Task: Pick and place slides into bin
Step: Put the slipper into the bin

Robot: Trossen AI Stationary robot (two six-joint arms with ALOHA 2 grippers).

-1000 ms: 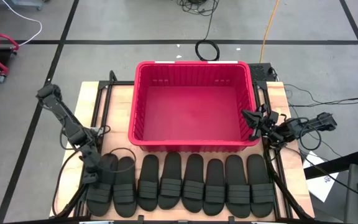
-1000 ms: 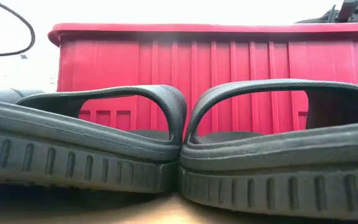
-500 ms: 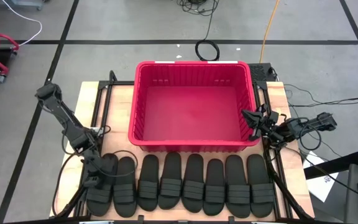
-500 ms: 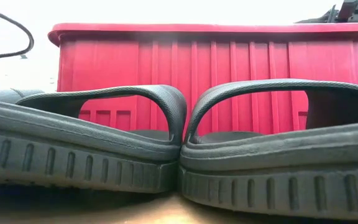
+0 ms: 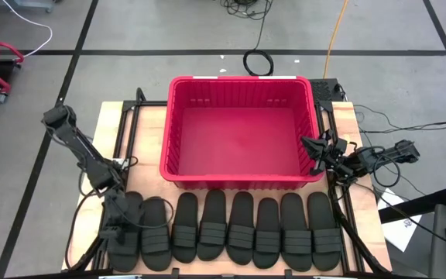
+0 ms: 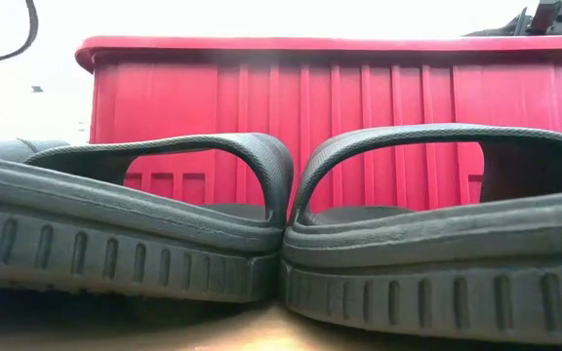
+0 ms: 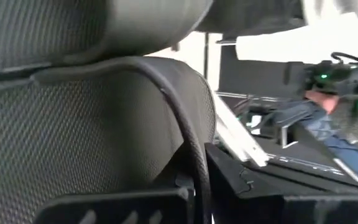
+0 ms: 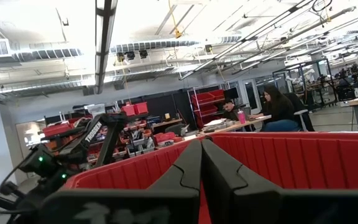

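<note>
High view: the left hand (image 5: 115, 222) has dropped onto the outermost left of the 8 slides (image 5: 124, 232) in a row on the surface (image 5: 149, 132), so pickup has begun. The bin (image 5: 241, 87) sits empty behind.

Left wrist view: it seems pinched on the strap.

Right wrist view: the right hand (image 8: 201, 163), pressed together, waits beside the bin's wall.
</note>
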